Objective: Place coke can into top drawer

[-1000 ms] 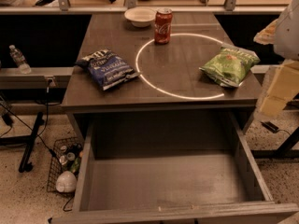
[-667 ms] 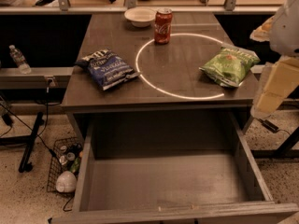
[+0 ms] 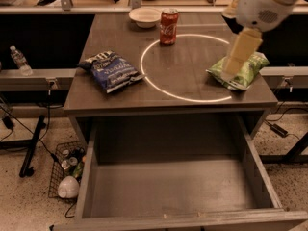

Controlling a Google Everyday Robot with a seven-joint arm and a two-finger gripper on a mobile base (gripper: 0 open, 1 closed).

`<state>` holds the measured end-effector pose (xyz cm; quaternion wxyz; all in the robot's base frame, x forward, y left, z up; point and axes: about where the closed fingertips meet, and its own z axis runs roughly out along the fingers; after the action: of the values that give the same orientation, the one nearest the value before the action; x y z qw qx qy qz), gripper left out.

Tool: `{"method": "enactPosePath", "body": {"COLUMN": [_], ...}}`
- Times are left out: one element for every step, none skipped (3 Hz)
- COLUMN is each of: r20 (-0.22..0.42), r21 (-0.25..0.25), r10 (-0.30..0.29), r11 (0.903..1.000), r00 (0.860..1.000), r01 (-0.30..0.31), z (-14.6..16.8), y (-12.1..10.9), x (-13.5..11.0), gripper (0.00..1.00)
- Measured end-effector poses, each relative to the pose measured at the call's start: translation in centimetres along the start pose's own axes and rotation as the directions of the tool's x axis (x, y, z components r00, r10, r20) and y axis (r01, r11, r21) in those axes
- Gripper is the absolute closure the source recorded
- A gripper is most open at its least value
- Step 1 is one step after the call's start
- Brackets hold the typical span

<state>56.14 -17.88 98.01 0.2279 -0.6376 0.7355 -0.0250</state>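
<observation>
Swung inward, jaws hang above right edge of table (image 3: 192,83).

Speckled pale floor (image 3: 29,201) spreads around the dark table (image 3: 192,66) — a bright light ring (image 3: 192,100) glows on its top. Left of the table, a grey ledge (image 3: 33,77) carries a water bottle (image 3: 20,60); lower down, a wire basket (image 3: 62,167) sits on the floor. The gripper (image 3: 233,66) hangs over the table's right side.

The coke can (image 3: 169,27) carries white Coca-Cola script (the only readable mark). Lettering on the blue chip bag (image 3: 111,70), left of the can, is illegible. The gripper (image 3: 232,70) hangs to the can's right.
</observation>
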Motion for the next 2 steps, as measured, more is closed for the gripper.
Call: {"method": "enactPosePath", "body": {"r20": [0.105,0.105], "r21": [0.101,0.1], "r10": [-0.015,-0.015], "r11": [0.9949,0.9949], "r00": [0.994,0.994], "r01": [0.005,0.005], "z": [2.76,2.81], "y": [-8.27,-8.25], "x": [-3.17,-3.17], "gripper": [0.0,0.0]}}
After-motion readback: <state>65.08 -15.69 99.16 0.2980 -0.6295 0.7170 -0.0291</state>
